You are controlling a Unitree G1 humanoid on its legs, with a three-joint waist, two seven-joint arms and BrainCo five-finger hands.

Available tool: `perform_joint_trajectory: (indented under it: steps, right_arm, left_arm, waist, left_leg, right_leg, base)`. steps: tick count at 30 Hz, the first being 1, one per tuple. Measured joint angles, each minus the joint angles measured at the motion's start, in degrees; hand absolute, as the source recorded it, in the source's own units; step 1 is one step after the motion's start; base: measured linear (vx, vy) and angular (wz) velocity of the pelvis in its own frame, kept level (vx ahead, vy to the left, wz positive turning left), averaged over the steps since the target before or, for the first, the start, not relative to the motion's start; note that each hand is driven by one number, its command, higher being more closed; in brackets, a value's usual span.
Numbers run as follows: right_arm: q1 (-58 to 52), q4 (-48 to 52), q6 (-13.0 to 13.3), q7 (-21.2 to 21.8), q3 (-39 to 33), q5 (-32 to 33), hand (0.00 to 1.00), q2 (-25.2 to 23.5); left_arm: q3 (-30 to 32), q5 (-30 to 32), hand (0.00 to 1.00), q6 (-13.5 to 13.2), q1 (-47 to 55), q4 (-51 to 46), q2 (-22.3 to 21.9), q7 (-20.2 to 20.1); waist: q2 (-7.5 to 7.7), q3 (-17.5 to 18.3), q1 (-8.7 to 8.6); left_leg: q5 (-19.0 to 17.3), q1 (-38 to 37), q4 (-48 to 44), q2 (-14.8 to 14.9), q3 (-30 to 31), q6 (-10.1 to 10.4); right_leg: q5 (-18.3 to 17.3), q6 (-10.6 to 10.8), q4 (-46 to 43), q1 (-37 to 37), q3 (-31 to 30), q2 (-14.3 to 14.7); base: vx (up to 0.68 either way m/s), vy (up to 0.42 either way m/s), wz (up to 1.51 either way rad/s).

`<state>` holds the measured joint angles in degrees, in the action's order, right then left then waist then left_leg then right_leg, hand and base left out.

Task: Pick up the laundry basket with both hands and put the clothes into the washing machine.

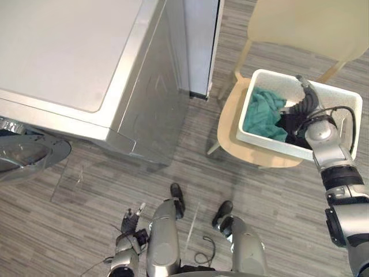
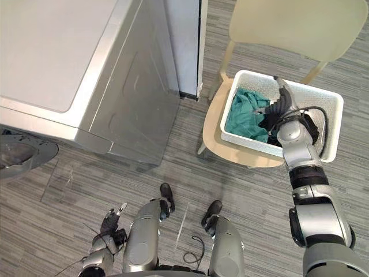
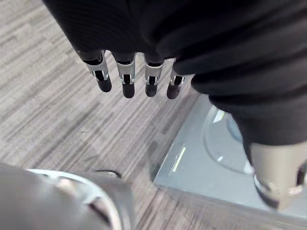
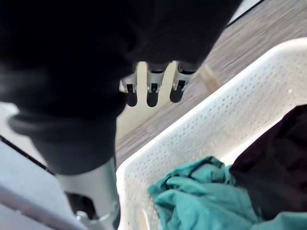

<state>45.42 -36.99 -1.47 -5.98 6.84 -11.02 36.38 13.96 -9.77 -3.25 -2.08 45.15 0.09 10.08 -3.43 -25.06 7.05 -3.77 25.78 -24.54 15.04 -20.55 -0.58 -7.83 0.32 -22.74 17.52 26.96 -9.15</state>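
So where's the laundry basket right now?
In the eye views the white laundry basket sits on the pale chair, right of the washing machine, with the right robot hand over it.

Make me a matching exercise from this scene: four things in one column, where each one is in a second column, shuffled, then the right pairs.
Things
1. laundry basket
2. teal garment
3. right hand
4. left hand

Places
A. hanging low above the floor, fingers straight
B. lying in the basket beside a dark garment
C. standing on the wooden chair seat
D. held over the open basket, fingers straight

Pairs: 1-C, 2-B, 3-D, 4-A
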Motion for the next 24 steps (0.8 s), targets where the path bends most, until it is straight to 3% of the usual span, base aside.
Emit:
perform_joint_trajectory:
  steps: [13, 24]
  right_arm:
    - [16.00, -17.42, -0.20, 1.21, 11.94, 1.92, 0.00, -2.43]
    - [18.37, -27.53, -1.46, 4.14, 17.83, -1.45, 0.00, -2.62]
  left_arm:
    - [-1.11, -6.56, 0.00, -1.10, -8.30, -1.30, -0.63, -0.07]
    - [-1.11, -7.57, 0.00, -0.73, -10.41, -0.02, -0.31, -2.20]
  waist:
    - [1.37, -0.79, 1.39]
    - [1.40, -0.78, 1.76]
  left_leg:
    - [1.19, 6.49, -0.81, 1.87, 0.17, 0.28]
    - [4.13, 7.22, 2.16, 1.94, -0.18, 0.91]
  right_leg:
    - [1.40, -0.93, 1.54, 4.21, 2.36, 1.49]
    - [1.62, -1.08, 2.85, 4.31, 4.72, 2.21]
  base:
    - [0.02, -0.006, 0.02]
    - [0.03, -0.032, 0.09]
